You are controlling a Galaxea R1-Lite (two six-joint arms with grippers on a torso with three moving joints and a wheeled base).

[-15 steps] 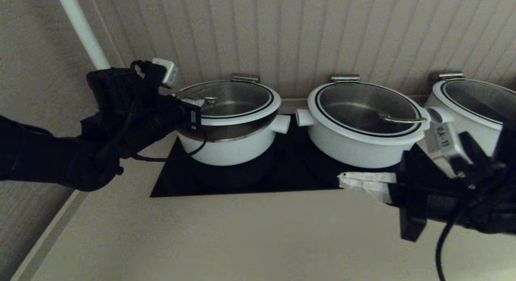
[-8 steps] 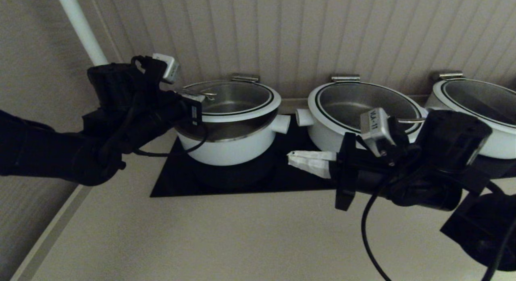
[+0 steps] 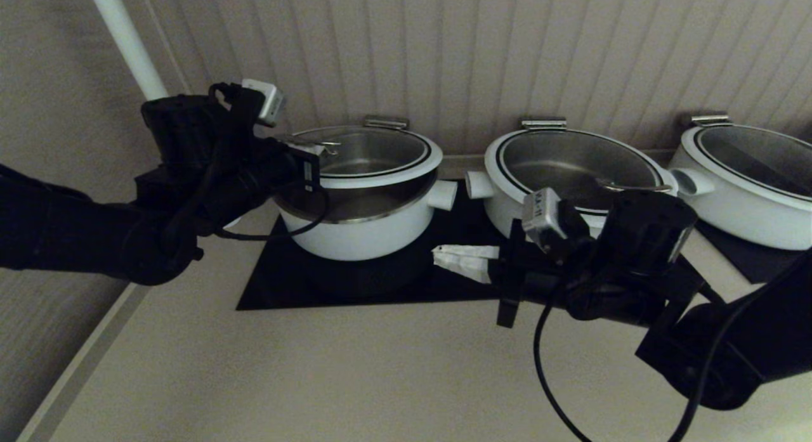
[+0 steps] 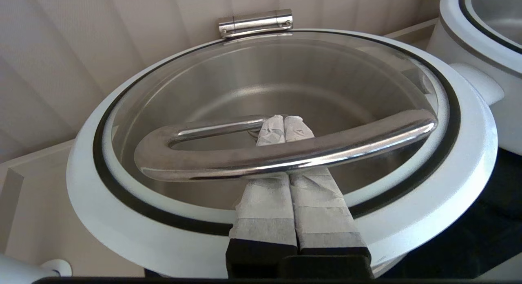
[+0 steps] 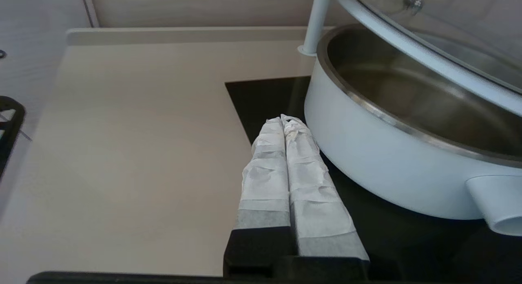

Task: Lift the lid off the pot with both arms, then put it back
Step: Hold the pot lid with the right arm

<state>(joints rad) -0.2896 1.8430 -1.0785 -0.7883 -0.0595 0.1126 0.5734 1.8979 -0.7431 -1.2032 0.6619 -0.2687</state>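
Three pots line the back of the desk [image 3: 355,378] in our head view. On the leftmost pot [image 3: 365,229] the lid [image 3: 368,160] is tilted: its side toward our left gripper [image 3: 312,151] is raised off the steel rim, while the far side sits at a hinge [image 3: 385,122] by the wall. The left gripper is at the raised edge, at the lid's handle [image 3: 315,144]. Our right gripper [image 3: 453,258] hangs low over the black mat [image 3: 457,274], between the leftmost and middle pot [image 3: 571,207], clear of the lid, with its white-wrapped fingers pressed together.

From the left wrist, we see the gripper [image 4: 284,123] with both fingers [image 4: 265,194] side by side and closed on nothing, slid under the handle [image 4: 281,151]; the steel bar crosses over them and the tips poke out beyond it, above the glass lid [image 4: 228,80].

From the right wrist, our gripper [image 5: 282,123] holds nothing, fingers [image 5: 265,174] touching along their length, tips just beside the pot [image 5: 387,161] wall. The lid [image 5: 428,60] slopes above the open pot, well apart from these fingers.
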